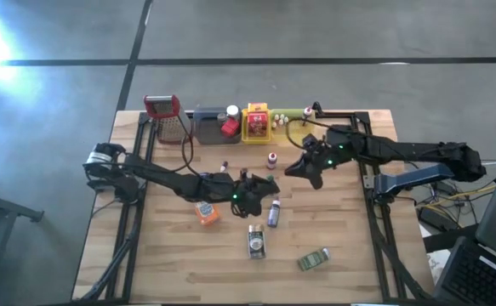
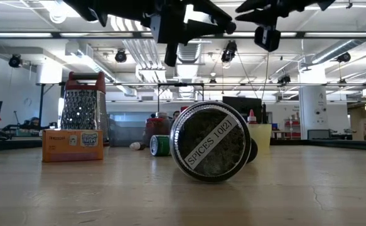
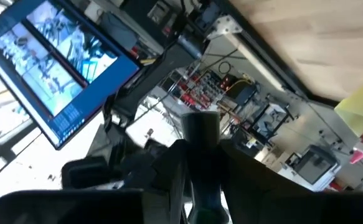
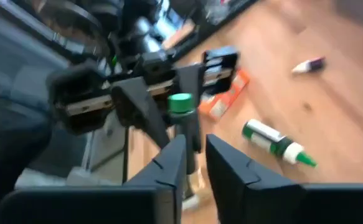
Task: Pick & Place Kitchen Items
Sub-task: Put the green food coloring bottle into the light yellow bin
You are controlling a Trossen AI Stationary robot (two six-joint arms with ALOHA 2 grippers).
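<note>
Your left tool (image 1: 246, 192) hangs above the middle of the counter (image 1: 171, 255) with its jaws closed tight on a dark, slim bottle (image 3: 203, 149). Your right tool (image 1: 314, 170) sits just beyond it, lifted off the wood, fingers (image 4: 169, 165) parted by a narrow gap with nothing between them. Loose items lie below: an orange packet (image 1: 206, 212), a purple-labelled bottle (image 1: 274, 212), a spice jar (image 1: 256, 241), a green tin (image 1: 313, 259). Trays (image 1: 256, 125) line the far edge beside the grater (image 1: 169, 119).
</note>
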